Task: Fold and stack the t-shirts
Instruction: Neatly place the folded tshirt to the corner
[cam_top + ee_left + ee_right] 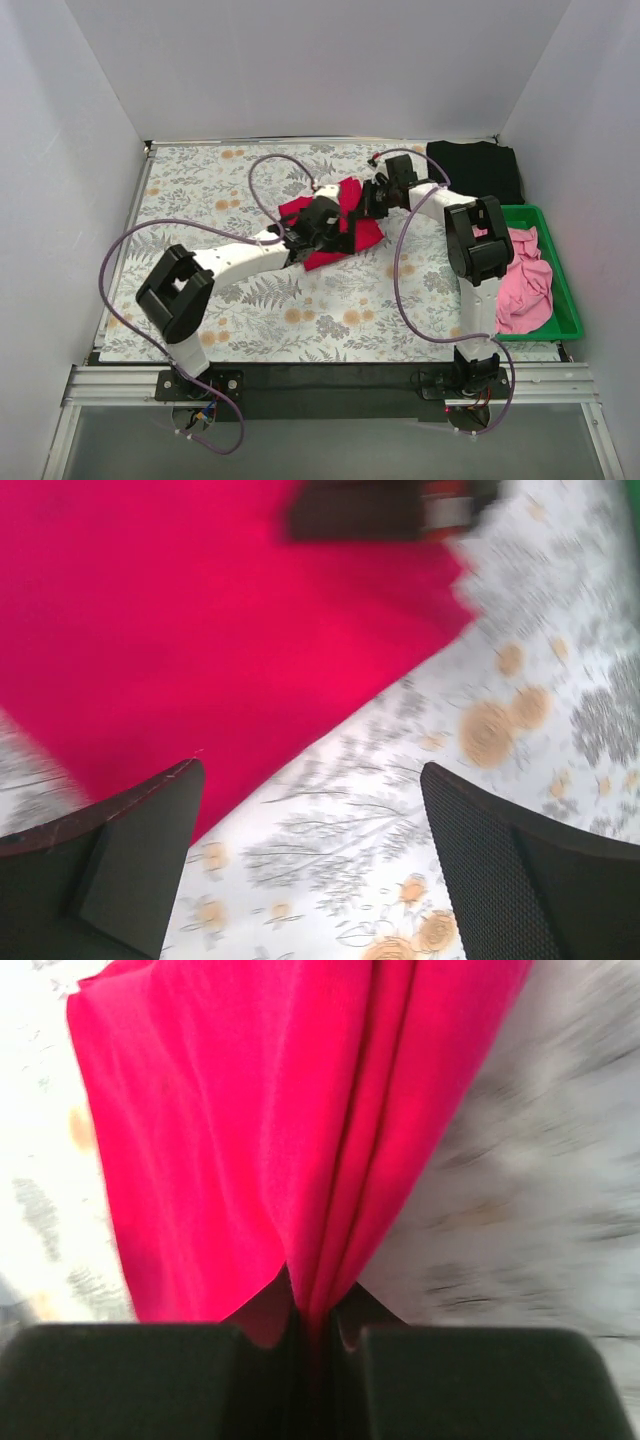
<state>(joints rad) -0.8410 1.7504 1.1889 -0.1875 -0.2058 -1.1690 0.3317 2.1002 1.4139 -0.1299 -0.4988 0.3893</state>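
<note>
The crimson red t-shirt point(368, 236) lies bunched on the floral tablecloth point(260, 300) at the table's middle, partly under both arms. My right gripper point(312, 1332) is shut on a fold of the red t-shirt point(250, 1120), which hangs away from the jaws. In the top view the right gripper point(377, 197) is at the shirt's far right edge. My left gripper point(310, 870) is open and empty, hovering over the tablecloth just beside the red shirt's edge point(200, 630); in the top view the left gripper point(335, 222) is over the shirt. A folded black t-shirt point(478, 168) lies at the back right. Pink t-shirts point(527, 278) lie in the bin.
A green plastic bin point(562, 270) stands at the right edge of the table. White walls close in the back and both sides. Purple cables point(265, 180) loop over the tablecloth from both arms.
</note>
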